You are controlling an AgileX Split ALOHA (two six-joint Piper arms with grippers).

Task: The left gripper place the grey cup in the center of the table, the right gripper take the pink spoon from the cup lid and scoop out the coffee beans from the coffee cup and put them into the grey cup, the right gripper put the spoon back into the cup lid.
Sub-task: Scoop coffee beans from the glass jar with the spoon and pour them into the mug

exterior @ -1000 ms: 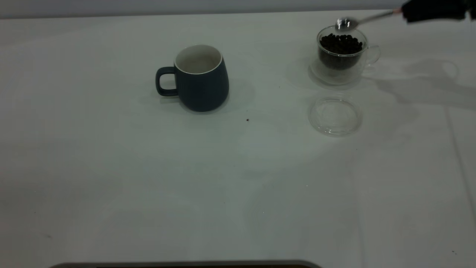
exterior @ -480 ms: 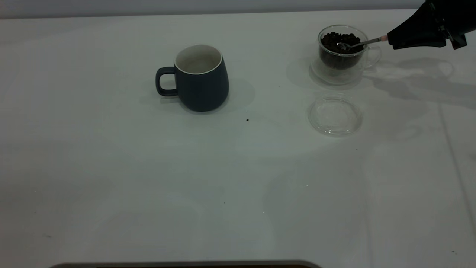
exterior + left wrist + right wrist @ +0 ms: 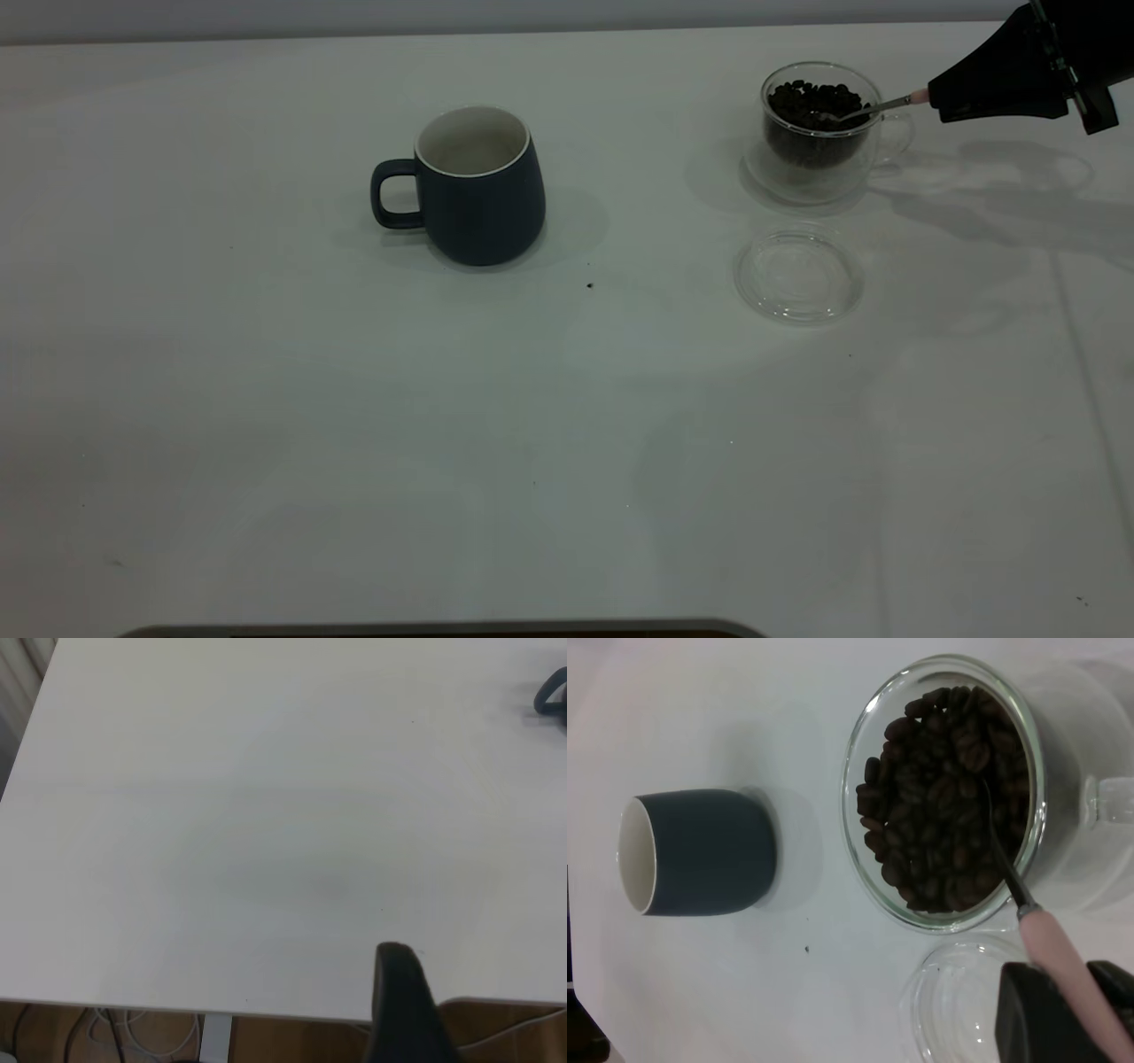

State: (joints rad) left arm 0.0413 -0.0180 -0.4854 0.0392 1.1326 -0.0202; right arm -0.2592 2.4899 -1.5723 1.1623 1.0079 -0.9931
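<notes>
The grey cup stands upright near the middle of the table, handle to the left; the right wrist view shows it too. At the back right is the glass coffee cup, full of coffee beans. My right gripper is shut on the pink spoon by its handle, just right of the coffee cup. The spoon's metal stem slants over the rim and its bowl is sunk in the beans. The cup lid lies bare in front of the coffee cup. My left gripper is parked over the table's edge.
A dark speck lies on the table between the grey cup and the lid. The left wrist view catches the grey cup's handle far off. The right arm's shadow falls across the table's right side.
My right gripper has come down and left from above the coffee cup. The spoon's bowl went from over the rim down into the beans.
</notes>
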